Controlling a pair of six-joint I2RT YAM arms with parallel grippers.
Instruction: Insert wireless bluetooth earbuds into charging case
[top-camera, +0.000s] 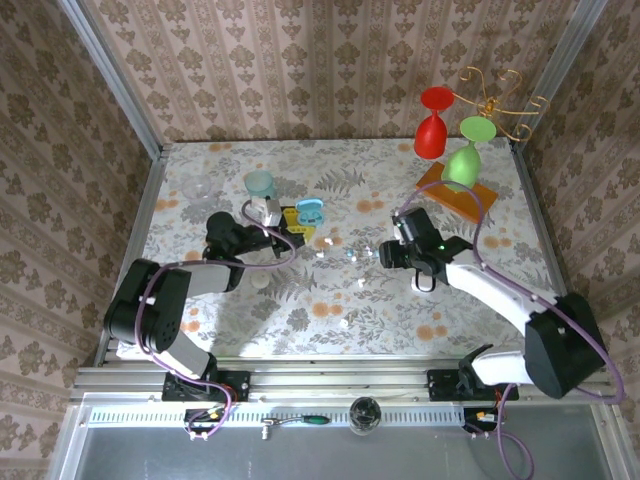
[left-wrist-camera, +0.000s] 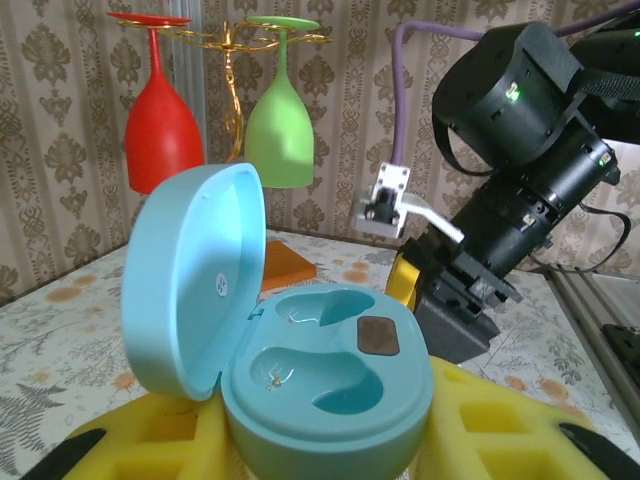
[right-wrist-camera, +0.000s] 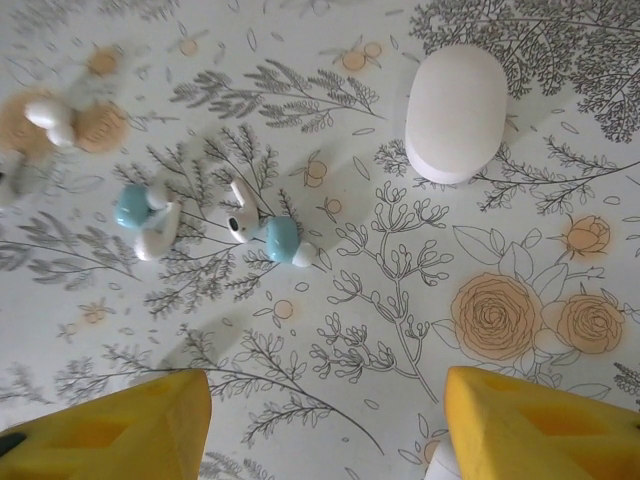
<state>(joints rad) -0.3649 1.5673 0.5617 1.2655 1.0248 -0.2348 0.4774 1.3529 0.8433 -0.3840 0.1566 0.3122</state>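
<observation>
- The left hand (left-wrist-camera: 325, 445) grips the light-blue charging case (left-wrist-camera: 330, 385) between its yellow fingers. The lid is hinged up and the case faces the right arm across the floral surface (top-camera: 250, 330).
- Both moulded wells of the case are bare. No earbud has been seated, so none of the insertion itself is done.
- The right hand (right-wrist-camera: 325, 405) hovers over the surface with its yellow fingers spread wide and nothing between them.
- Below it, four earbuds (right-wrist-camera: 262, 235) lie in two pairs, each a light-blue bud with a white tip beside a white stemmed one. Another earbud (right-wrist-camera: 50, 115), blurred, lies further off towards the edge of the wrist view.
- A closed white pebble-shaped case (right-wrist-camera: 455, 112) rests well apart from them, with neither hand on it.
- In the overhead view the loose pieces lie scattered between the two hands, and the right hand is the nearer to them.
- As it looks, the task is at its opening stage, with the case opened and presented. What seems left is picking up an earbud, carrying it across, seating it in a well, doing the same for its partner, and probably shutting the lid.
</observation>
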